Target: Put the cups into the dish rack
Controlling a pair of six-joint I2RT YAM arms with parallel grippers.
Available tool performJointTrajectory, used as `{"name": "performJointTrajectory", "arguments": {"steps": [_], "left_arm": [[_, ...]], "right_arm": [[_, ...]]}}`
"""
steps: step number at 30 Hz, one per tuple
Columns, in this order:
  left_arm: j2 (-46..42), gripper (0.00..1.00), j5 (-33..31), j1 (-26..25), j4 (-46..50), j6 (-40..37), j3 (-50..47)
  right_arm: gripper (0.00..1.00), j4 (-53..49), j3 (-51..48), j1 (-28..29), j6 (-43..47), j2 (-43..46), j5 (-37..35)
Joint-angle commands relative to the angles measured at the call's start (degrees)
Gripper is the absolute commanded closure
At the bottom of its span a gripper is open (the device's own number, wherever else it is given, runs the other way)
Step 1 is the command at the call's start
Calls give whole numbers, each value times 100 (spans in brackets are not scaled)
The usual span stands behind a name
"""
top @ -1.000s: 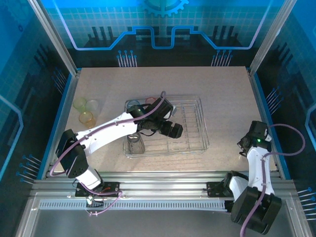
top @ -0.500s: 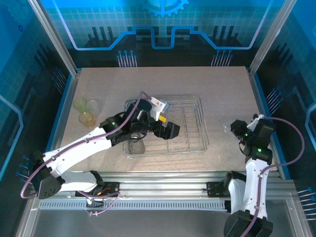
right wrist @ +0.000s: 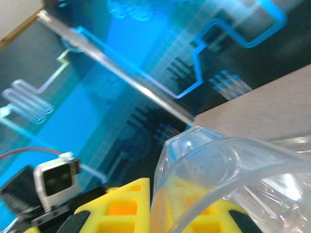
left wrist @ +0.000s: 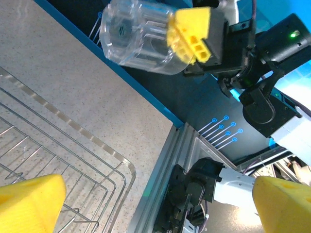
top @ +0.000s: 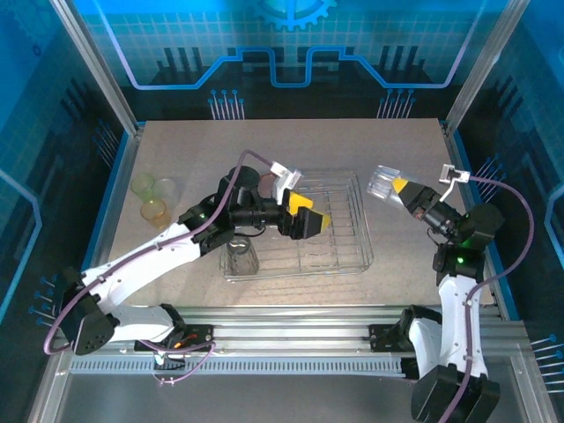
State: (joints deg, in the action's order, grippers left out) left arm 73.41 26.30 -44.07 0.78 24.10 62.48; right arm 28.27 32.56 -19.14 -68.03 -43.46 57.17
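Silver wire formed the dish rack [top: 348, 236], seen from above at the middle of the table [top: 397, 141], with a smoky grey cup [top: 240, 257] standing at its near left corner. The left gripper [top: 310, 222] was held over the rack, jaws spread wide and empty. Just right of the rack, the clear cup [top: 383, 183] was clamped in the right gripper [top: 398, 187], clear of the table. Three cups [top: 165, 188] were grouped at the far left. From the left wrist, the clear cup [left wrist: 138, 39] was seen pinched by yellow fingers [left wrist: 194, 31] beyond the rack's corner. From the right wrist, the clear cup [right wrist: 228, 165] was seen pressed against a yellow finger.
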Motion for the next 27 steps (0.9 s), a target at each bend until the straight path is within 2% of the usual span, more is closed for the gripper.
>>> {"name": "performJointTrajectory", "arguments": {"steps": [1,4,8,14,18,27], "left_arm": [[186,1,375,7,-207,44,297],[226,1,333,13,-203,-32,370],[244,1,325,17,-189,-137,451],[275,1,257,20,-79,-279,595],[319,1,-53,94,36,-221,687],[254,1,-286,338,-309,211,497]], "right_arm": [[100,2310,-144,259,-1413,-246,332],[100,3044,-49,672,-1861,-621,297],[100,3422,124,1259,-2007,-981,233],[100,2660,331,2010,-1360,-972,99],[100,2031,495,2475,-837,-901,32],[100,1908,658,2929,-696,-962,-83]]}}
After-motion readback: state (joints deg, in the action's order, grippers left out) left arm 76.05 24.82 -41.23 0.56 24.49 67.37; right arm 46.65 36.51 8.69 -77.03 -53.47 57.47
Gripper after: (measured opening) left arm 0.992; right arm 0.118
